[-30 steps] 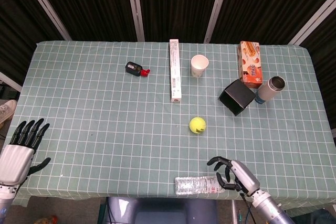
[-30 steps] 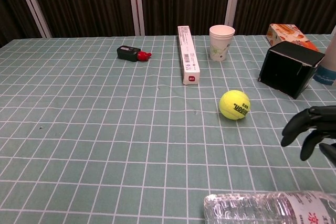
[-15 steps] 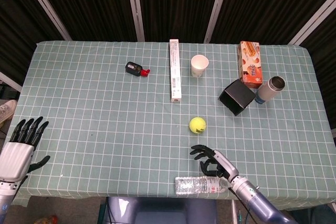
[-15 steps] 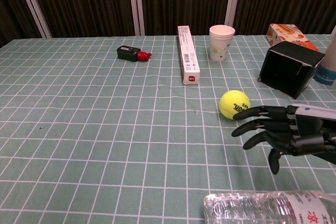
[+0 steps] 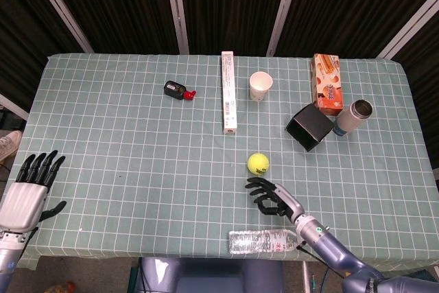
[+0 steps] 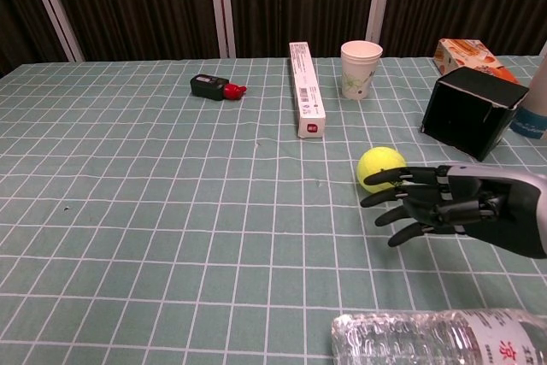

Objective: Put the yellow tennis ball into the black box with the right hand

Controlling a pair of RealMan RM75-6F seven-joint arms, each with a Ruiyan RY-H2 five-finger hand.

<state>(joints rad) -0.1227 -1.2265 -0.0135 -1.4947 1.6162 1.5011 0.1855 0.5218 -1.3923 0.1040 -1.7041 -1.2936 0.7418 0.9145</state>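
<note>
The yellow tennis ball (image 5: 258, 163) (image 6: 376, 164) lies on the checked cloth right of the table's middle. My right hand (image 5: 274, 197) (image 6: 440, 205) hovers just in front of the ball, fingers spread and pointing toward it, holding nothing; in the chest view its fingertips partly cover the ball's near side. The black box (image 5: 309, 127) (image 6: 473, 112) stands tilted behind and to the right of the ball, its opening not visible from here. My left hand (image 5: 29, 193) stays at the table's front left corner, fingers spread and empty; the chest view does not show it.
A clear water bottle (image 5: 263, 241) (image 6: 436, 341) lies at the front edge, just beside my right arm. A long white carton (image 5: 228, 92), paper cup (image 5: 260, 86), orange snack box (image 5: 326, 84), steel flask (image 5: 354, 117) and small black bottle with red cap (image 5: 178, 90) stand further back.
My right hand has moved forward and left from the front right edge, over the water bottle, to just short of the ball, and its fingers have spread. The left hand barely shifted.
</note>
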